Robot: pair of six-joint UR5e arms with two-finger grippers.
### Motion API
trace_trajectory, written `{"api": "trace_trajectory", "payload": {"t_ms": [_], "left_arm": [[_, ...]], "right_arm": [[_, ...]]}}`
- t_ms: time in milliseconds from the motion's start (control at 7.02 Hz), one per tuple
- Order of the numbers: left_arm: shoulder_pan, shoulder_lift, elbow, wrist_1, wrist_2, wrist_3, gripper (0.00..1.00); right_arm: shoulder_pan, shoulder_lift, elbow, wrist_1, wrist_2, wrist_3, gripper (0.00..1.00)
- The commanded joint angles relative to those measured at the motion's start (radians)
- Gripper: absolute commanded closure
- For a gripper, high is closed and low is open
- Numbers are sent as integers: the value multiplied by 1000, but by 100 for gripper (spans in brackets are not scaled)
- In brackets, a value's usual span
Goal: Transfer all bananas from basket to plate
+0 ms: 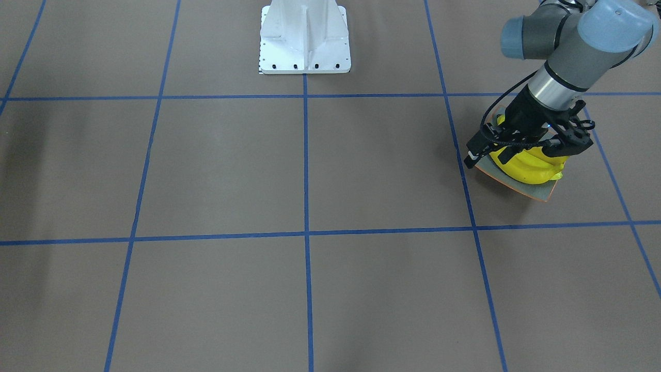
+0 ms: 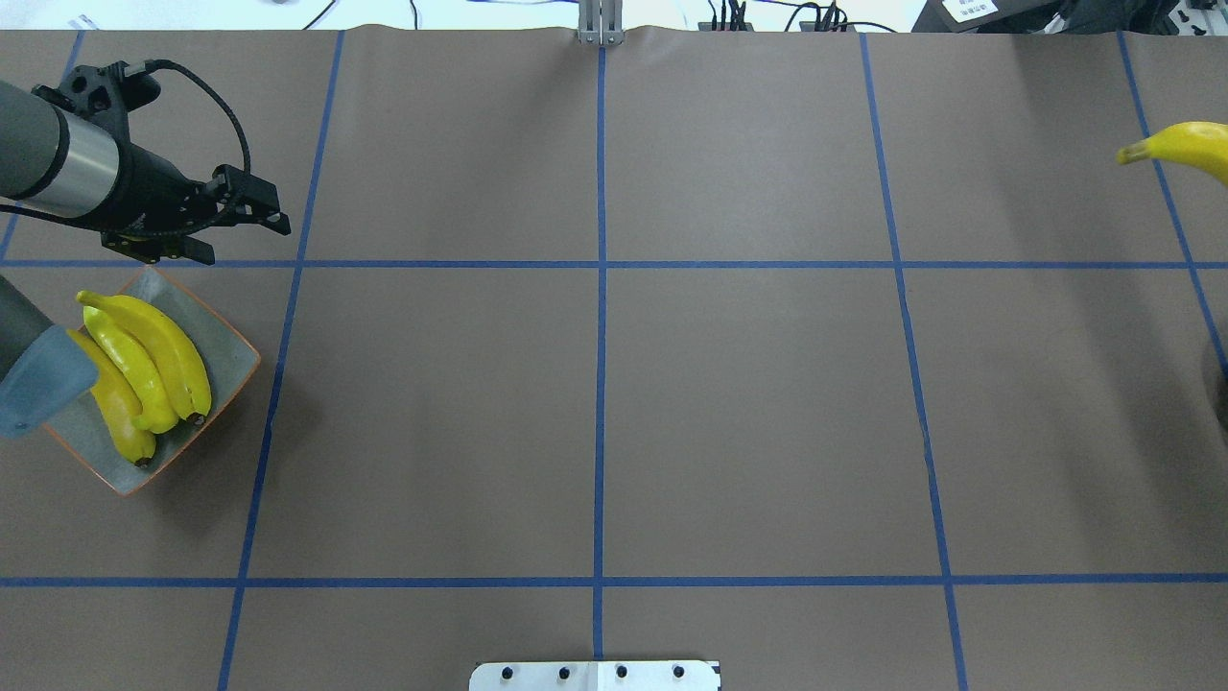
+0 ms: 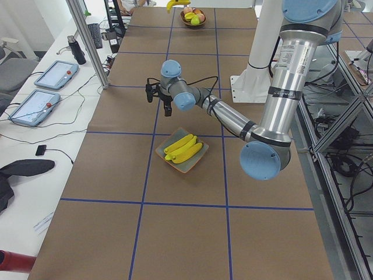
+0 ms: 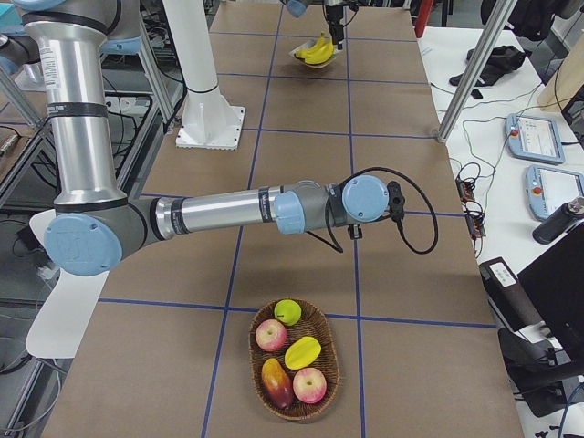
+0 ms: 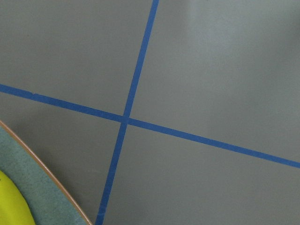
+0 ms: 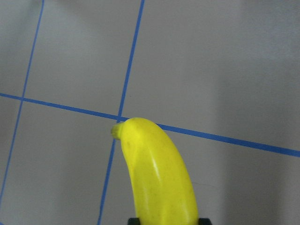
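Last banana (image 6: 159, 173) aloft over the bench (image 2: 748, 413), out of the basket (image 4: 252, 360), clamped at one end in the right claw (image 6: 166, 219). Other three bananas (image 2: 144, 369) already side by side on the plate (image 2: 235, 360) at the bench's left end. Probably mid-carry; calls next for a long traverse leftward, then a low release beside them. Left claw (image 2: 249, 245) spread wide, empty, hovering just beyond the plate.

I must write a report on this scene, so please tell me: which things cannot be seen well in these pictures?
- Right gripper: overhead view's edge cuts it off; the wrist view shows only finger slivers beside the held banana.
- Plate: front view, mostly covered by the left gripper.
- Bananas on the plate: overhead, the left arm's blue cap hides one's end.
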Motion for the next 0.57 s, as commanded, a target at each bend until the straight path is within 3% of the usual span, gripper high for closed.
{"api": "trace_trajectory", "payload": {"t_ms": [0,285,427], "left_arm": [[16,-98,43,-51,-1,-141,0],[48,-130,74,-94,1,-216,0],[48,-130,77,-94,1,-214,0]], "right_arm": [[-60,95,6,9,60,117,100],[-91,142,42,13,41,192,100],[-112,192,45,16,-25,273,100]]}}
